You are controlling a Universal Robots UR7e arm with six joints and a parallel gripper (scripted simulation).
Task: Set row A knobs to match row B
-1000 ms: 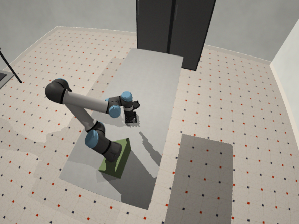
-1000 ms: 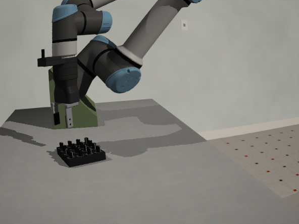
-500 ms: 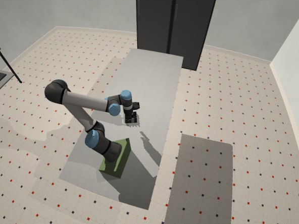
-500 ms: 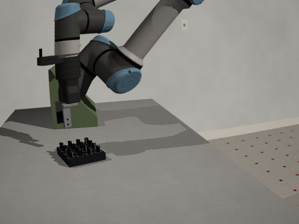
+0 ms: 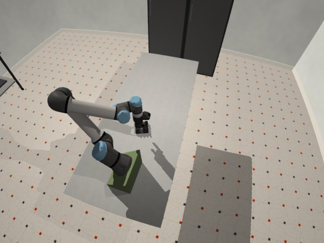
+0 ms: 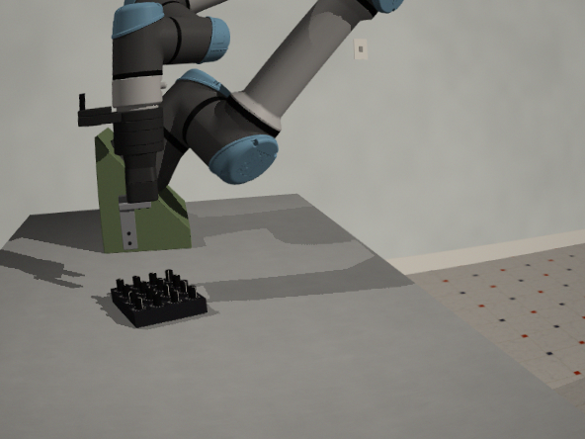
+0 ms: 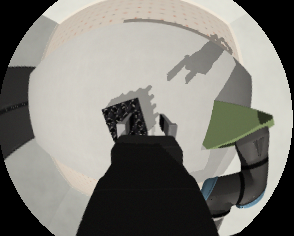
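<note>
The black knob box [image 5: 144, 130] [image 6: 173, 312] [image 7: 120, 112] stands flat on the grey table, with several upright black knobs on top. White lines show on some knobs, but they are too small to read as directions. The printed names, the marks and the socket cannot be made out, so I cannot tell which row is A. My gripper [image 6: 129, 243] [image 7: 146, 118] points down above the table and is open, with nothing between its fingers. It is clear of the knobs. In the wrist view its left finger overlaps the near part of the box, and the gripper body hides what lies below.
The arm stands on a green base block [image 5: 136, 161] [image 6: 163, 232] [image 7: 227, 125] on the grey table [image 5: 169, 93] [image 6: 346, 361] [image 7: 70, 100]. A tall dark cabinet [image 5: 167, 19] stands beyond the table's far end. Shadows of the arm and gripper lie on the table.
</note>
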